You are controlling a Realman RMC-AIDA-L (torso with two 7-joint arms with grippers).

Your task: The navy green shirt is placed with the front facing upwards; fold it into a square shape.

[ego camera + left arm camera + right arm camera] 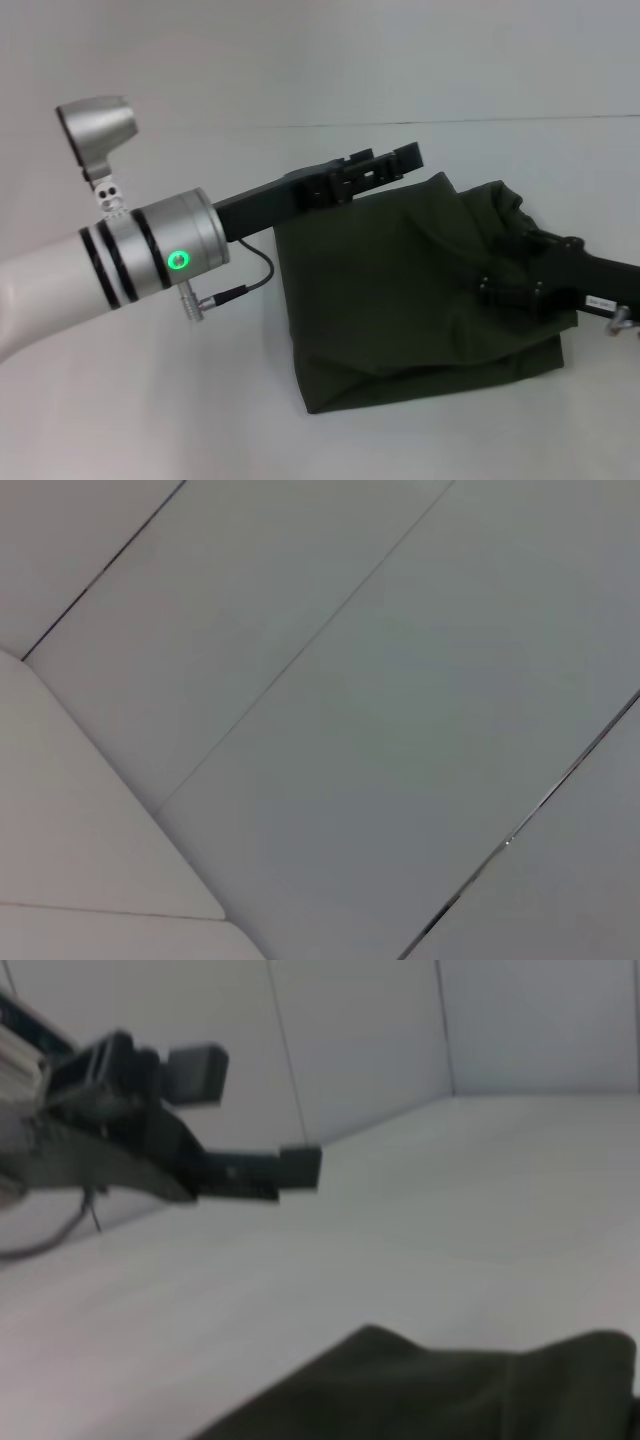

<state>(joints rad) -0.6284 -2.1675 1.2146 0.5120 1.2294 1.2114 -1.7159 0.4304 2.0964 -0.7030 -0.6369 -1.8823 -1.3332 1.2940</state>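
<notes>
Left jaws [385,165] apart over shirt [400,290]

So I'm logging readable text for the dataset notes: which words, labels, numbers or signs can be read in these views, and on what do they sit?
None can be read.
A small white label on the right gripper carries dark print, too small to read.
The navy green shirt lies folded, showing plain cloth with no lettering.
The left gripper shows no marking; the green ring on its arm is a light, not text.
</notes>
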